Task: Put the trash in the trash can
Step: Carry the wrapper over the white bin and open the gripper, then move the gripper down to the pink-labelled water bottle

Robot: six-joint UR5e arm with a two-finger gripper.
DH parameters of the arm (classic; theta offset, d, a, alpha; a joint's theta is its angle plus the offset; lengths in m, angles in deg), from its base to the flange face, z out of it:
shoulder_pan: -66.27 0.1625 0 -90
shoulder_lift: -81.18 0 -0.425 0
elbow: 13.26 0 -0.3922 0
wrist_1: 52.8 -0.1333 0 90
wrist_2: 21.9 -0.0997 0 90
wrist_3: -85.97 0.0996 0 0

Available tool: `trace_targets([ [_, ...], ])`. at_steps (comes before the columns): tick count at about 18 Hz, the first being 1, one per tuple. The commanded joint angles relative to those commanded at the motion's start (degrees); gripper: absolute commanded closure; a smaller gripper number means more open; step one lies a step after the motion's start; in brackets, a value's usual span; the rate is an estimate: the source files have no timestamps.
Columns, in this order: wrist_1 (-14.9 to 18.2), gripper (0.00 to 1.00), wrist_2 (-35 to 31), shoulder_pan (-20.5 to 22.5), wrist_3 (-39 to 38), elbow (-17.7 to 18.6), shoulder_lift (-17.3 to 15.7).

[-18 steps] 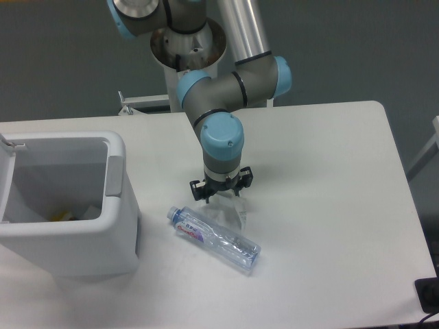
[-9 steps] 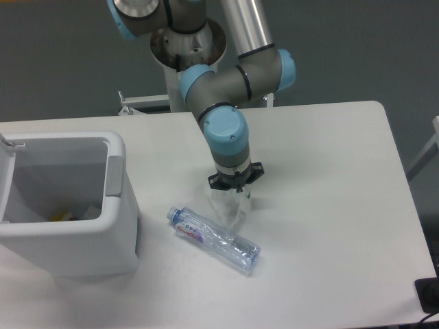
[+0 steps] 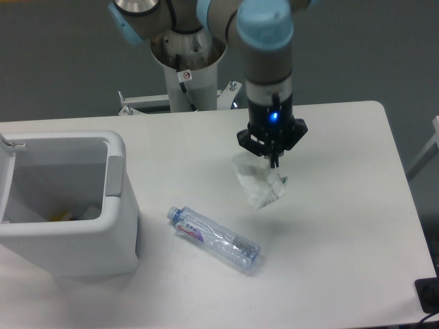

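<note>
Trash can (image 3: 116,205), a boxy white plastic bin with rounded corners and a thick rim, sits at the left edge of the white table (image 3: 343,233), its open mouth facing up. Inside, pale material lies against the floor and walls, and a small yellow scrap (image 3: 63,216) shows near the bottom; what these pieces are cannot be told.

To the right of the bin, near the front-centre of the table, lies 1 clear plastic water bottle (image 3: 214,238) on its side. Its pale blue cap points up-left toward the bin, its pink-and-blue label sits just behind the cap, and its base points down-right. It touches neither the bin nor the arm.

Farther back and to the right, the gripper (image 3: 272,162) points straight down from the arm's wrist, a blue light glowing on the black body above it. Its 2 fingers are pinched together on the top edge of a crumpled clear plastic wrapper (image 3: 259,185), which hangs below them as a loose, whitish bundle, apparently lifted off the tabletop. The wrapper is well apart from the bottle and far from the bin's opening.

Behind the table stands the arm's round base column (image 3: 186,55) against a dark grey wall.
</note>
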Motion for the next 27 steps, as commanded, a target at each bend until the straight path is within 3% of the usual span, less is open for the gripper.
trace_targets([
  [4, -0.7, 1.0, 9.1, -1.6, -13.6, -5.5, -3.1],
  [8, -0.8, 1.0, 11.4, -12.0, -14.0, -5.1, -4.3],
  [13, -1.6, 1.0, 10.9, -23.8, -13.7, -4.7, -1.0],
  [16, -1.6, 1.0, 10.7, -26.8, -13.6, -4.7, 2.4],
  [17, -1.5, 0.92, 10.5, -27.2, -13.4, -4.5, 2.9],
  [18, -1.5, 0.73, 10.5, -27.2, -12.1, -4.3, 3.2],
  [19, -1.7, 0.63, 10.6, -27.2, -11.1, -4.3, 3.2],
  [21, -1.6, 0.1, 10.5, -27.2, -11.0, -4.8, 3.2],
  [22, -1.4, 0.0, 10.5, -27.2, -11.1, -5.0, 3.1],
  [27, -1.5, 0.0, 10.6, -26.4, -11.9, -5.8, 2.5],
])
